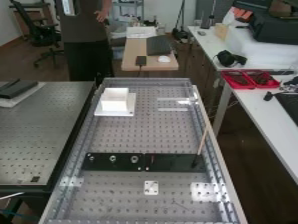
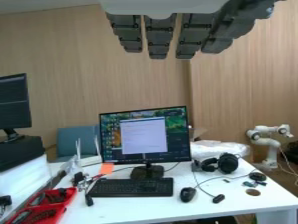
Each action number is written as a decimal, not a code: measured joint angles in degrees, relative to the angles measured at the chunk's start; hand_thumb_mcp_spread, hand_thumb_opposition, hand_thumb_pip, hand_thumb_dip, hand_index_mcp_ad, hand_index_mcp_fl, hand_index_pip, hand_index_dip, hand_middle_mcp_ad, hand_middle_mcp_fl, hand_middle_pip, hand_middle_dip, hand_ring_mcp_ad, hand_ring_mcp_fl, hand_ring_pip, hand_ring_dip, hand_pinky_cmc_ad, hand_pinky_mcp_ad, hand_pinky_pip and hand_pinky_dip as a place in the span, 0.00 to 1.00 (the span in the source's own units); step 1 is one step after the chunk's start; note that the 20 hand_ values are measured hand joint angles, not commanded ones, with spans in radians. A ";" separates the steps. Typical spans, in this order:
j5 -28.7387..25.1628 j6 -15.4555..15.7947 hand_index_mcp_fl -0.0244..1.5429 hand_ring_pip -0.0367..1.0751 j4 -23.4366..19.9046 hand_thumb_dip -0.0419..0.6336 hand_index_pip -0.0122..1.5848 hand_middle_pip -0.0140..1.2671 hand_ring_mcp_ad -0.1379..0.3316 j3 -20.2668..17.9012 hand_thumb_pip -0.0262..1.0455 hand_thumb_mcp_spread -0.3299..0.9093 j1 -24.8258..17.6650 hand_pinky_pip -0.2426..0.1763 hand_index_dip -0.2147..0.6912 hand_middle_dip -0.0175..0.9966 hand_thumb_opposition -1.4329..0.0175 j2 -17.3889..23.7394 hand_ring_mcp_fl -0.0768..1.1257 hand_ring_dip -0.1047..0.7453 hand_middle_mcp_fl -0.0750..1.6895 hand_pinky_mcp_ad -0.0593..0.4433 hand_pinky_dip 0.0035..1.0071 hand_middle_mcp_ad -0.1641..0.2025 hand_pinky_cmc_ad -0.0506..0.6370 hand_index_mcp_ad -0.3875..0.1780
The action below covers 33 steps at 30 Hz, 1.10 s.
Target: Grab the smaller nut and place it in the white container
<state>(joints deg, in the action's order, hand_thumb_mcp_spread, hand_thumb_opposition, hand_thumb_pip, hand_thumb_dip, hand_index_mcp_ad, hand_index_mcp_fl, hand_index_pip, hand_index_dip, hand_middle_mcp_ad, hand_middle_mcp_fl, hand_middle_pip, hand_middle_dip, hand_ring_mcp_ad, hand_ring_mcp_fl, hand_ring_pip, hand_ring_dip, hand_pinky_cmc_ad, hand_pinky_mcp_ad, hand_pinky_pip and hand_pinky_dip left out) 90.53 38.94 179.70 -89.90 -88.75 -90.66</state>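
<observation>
- Pointing level, slim gaps between them, the fingers of the dark grey robot hand are spread out of any grip, with nothing held.
- Reaching looks like the step in hand: bring the fingertips down over the smaller nut, a little metal ring on the flat black bar; how it sits is hard to make out.
- Just beside it stands the larger metal nut, then the round metal bearing; a narrow, slow pinch from above should spare both.
- Well apart, the boxy white container stands on the perforated metal table; lift first, cross level, release low over its middle.
</observation>
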 joint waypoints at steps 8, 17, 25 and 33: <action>0.31 0.17 0.03 0.06 -0.02 0.10 0.02 0.05 0.43 -0.14 0.25 0.40 0.14 0.55 0.23 0.04 0.80 -0.08 0.07 0.14 0.05 0.25 0.11 0.51 0.09 0.69; 0.30 -0.28 0.03 0.10 -0.81 0.09 0.04 0.10 0.66 -1.21 0.26 0.45 0.21 0.43 0.23 0.08 0.56 0.26 0.07 0.14 0.05 0.51 0.32 0.51 0.33 0.69; -0.92 0.07 0.03 0.10 -4.04 0.08 0.04 0.10 0.70 -5.15 0.31 0.45 -0.09 0.40 0.23 0.10 0.53 1.53 0.07 0.14 0.05 0.55 0.37 0.53 0.39 0.73; -4.17 -0.36 0.03 0.11 -7.48 0.08 0.05 0.11 0.72 -10.93 0.32 0.47 -0.49 0.36 0.23 0.11 0.52 3.31 0.07 0.14 0.05 0.55 0.39 0.55 0.43 0.73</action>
<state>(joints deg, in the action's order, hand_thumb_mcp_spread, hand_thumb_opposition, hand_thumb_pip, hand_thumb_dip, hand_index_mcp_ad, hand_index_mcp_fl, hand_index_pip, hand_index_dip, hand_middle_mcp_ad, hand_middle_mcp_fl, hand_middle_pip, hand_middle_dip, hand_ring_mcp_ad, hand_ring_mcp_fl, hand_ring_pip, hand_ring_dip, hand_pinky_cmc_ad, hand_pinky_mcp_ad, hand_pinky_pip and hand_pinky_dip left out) 86.35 38.57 172.22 -100.83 -89.25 -87.35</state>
